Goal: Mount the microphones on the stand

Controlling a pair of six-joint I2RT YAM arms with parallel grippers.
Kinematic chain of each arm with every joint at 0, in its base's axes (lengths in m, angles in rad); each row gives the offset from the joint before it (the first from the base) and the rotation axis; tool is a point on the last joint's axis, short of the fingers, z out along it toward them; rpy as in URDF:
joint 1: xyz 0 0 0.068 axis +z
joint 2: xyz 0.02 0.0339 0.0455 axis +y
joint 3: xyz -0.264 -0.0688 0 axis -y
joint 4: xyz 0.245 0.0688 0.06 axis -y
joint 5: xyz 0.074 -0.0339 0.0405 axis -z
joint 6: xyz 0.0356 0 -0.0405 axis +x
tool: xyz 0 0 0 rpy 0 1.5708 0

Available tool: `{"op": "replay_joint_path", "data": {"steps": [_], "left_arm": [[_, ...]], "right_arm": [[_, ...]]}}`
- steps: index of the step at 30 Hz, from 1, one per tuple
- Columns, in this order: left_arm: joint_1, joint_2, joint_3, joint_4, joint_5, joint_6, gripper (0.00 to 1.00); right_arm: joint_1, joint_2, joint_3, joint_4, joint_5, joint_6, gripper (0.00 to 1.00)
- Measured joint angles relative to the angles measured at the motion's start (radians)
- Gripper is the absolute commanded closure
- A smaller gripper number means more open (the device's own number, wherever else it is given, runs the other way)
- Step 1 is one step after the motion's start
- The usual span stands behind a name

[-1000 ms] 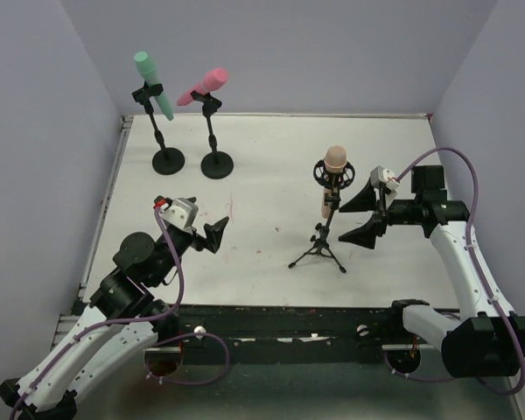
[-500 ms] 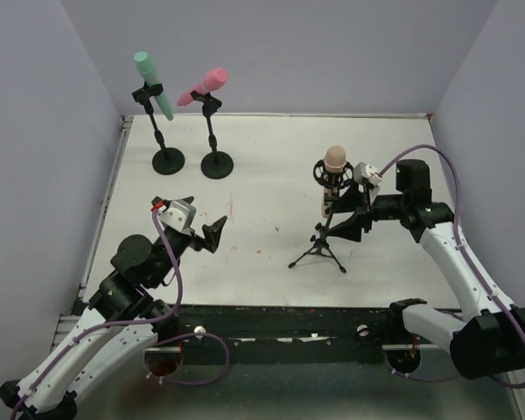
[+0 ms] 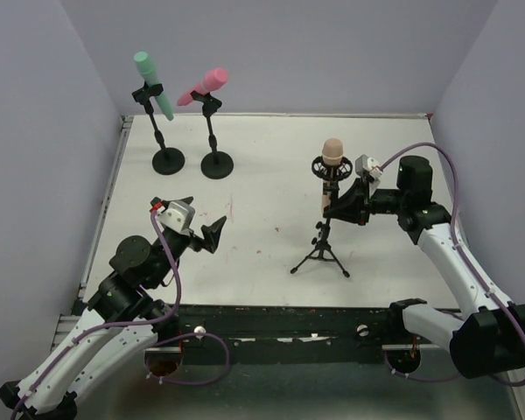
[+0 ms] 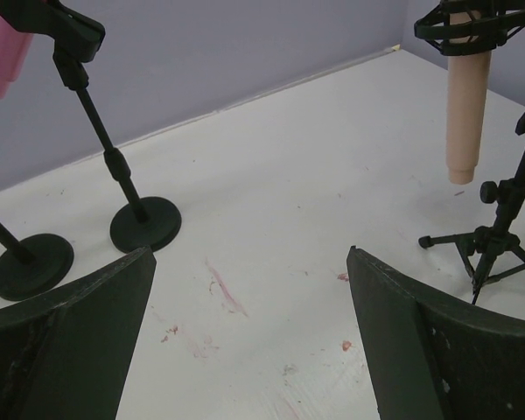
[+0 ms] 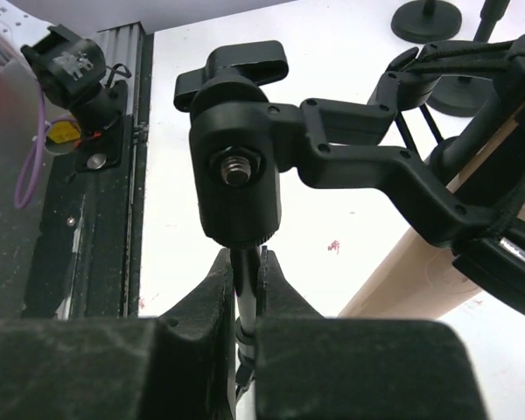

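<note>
As right hand (image 5: 245,267) nips stand (image 5: 238,166), seemingly tight

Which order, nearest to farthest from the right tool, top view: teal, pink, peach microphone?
1. Peach microphone, on the tripod stand the right tool grips.
2. Pink microphone, back left.
3. Teal microphone, farther left still.

The peach microphone (image 3: 332,150) stands upright in the ring mount of the tripod stand (image 3: 322,254) on the white surface (image 3: 271,157). The right hand (image 3: 339,208) is closed on the stand's post just below the mount. The teal microphone (image 3: 153,83) and the pink microphone (image 3: 203,86) sit tilted on round-based stands (image 3: 168,159) at the far left. The left hand (image 3: 201,229) hovers with its jaws apart.
</note>
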Motion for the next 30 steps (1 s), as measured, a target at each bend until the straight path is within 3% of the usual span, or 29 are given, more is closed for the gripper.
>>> {"op": "replay_joint_path", "data": {"steps": [5,11,19,30], "left_arm": [[0.000,-0.007,0.000,0.000,0.000,0.000,0.02],[0.000,-0.026,0.000,0.000,0.000,0.001,0.02],[0.000,-0.044,-0.003,0.000,-0.001,0.002,0.02],[0.000,-0.044,-0.006,0.000,-0.005,0.014,0.02]], "right_arm": [[-0.016,0.044,0.072,-0.069,0.046,-0.036,0.97],[-0.121,0.151,0.210,-0.063,0.144,-0.084,0.97],[-0.327,0.372,0.282,0.278,0.278,-0.003,0.97],[-0.362,0.608,0.398,0.601,0.417,0.101,0.92]]}}
